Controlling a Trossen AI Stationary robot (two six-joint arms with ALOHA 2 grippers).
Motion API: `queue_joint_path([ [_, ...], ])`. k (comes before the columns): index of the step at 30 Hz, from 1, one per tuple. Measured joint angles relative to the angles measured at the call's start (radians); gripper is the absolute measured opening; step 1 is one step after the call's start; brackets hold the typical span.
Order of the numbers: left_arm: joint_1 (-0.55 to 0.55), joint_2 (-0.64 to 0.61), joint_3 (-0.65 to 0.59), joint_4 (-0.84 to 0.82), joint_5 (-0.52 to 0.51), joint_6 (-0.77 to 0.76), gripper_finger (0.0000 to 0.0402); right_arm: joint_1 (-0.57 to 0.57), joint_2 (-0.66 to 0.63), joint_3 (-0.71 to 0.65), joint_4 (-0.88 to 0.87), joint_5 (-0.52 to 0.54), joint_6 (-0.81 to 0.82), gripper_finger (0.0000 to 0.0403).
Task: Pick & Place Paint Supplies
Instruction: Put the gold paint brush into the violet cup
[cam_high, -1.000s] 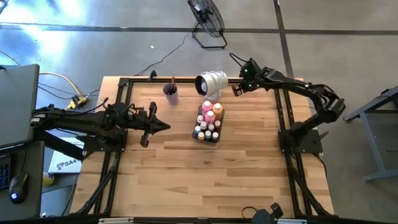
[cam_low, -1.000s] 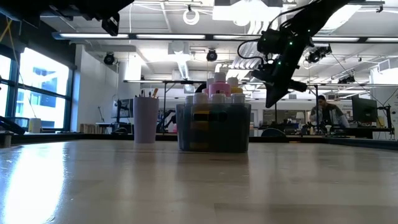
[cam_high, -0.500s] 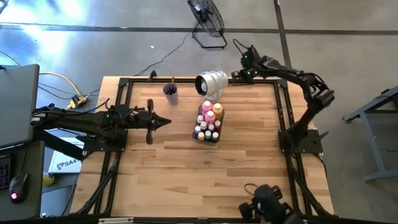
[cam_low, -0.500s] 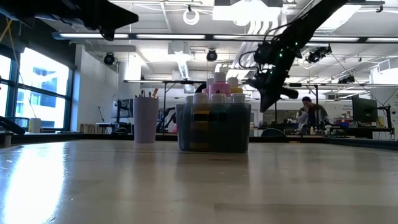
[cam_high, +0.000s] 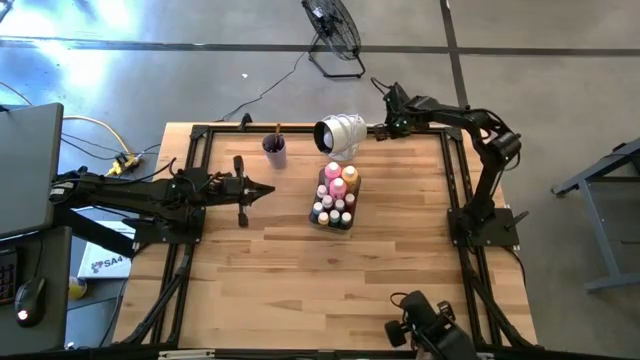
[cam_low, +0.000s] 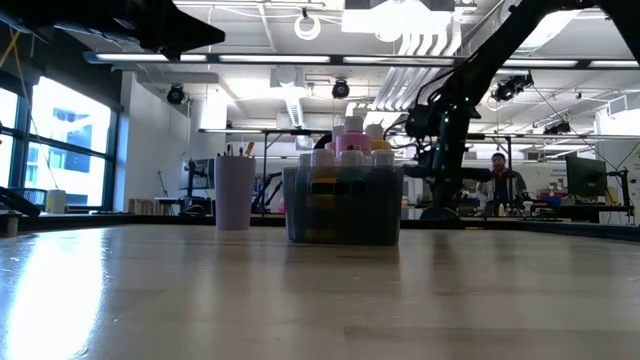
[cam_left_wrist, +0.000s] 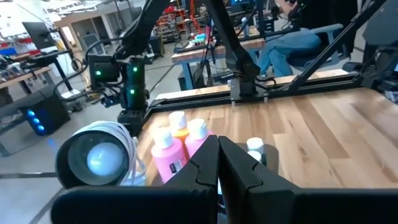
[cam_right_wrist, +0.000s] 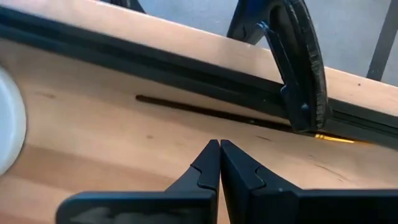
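Pink (cam_high: 332, 172) and orange (cam_high: 350, 176) paint bottles and tiny white-capped ones (cam_high: 332, 210) stand in a clear grey tray (cam_high: 322, 218) at mid-table. A lilac cup (cam_high: 275, 152) at the far left holds brushes. In the right wrist view a thin dark paintbrush (cam_right_wrist: 205, 109) lies flat on the wood beside the far black rail. My right gripper (cam_right_wrist: 219, 148) is shut, points steeply down and hovers near that brush by the far edge (cam_high: 385, 130). My left gripper (cam_high: 270, 189) is shut, level, left of the tray, facing the bottles (cam_left_wrist: 174, 155).
A white round lamp-like object (cam_high: 340, 132) stands at the far edge between the cup and my right gripper. A black rail (cam_right_wrist: 155, 62) with a clamp (cam_right_wrist: 298, 68) borders the far edge. Bare wood lies toward the near edge (cam_high: 330, 290). A person sits beyond the table (cam_low: 500, 180).
My right gripper has sunk toward the table and moved toward the far edge, its arm folding in toward the table's left. My left gripper has stayed in place but has rolled about its own pointing line. Both have stayed shut.
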Motion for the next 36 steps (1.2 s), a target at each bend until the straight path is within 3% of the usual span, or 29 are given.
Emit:
queue_joint_path([
  [18, 0.000, 0.000, 0.000, 0.000, -0.111, 0.165, 0.0000, -0.018, 0.087, 0.000, 0.095, 0.007, 0.092, 0.0003],
  [24, 0.000, 0.000, 0.000, -0.001, -0.121, 0.168, 0.0000, -0.020, 0.100, -0.001, 0.127, 0.058, 0.088, 0.0003],
  [29, 0.000, 0.000, 0.000, -0.001, -0.121, 0.166, 0.0000, -0.028, 0.100, -0.001, 0.124, 0.021, 0.088, 0.0003],
  [36, 0.000, 0.000, 0.000, -0.001, -0.121, 0.161, 0.0000, -0.015, 0.100, 0.003, -0.008, -0.043, 0.089, 0.0003],
])
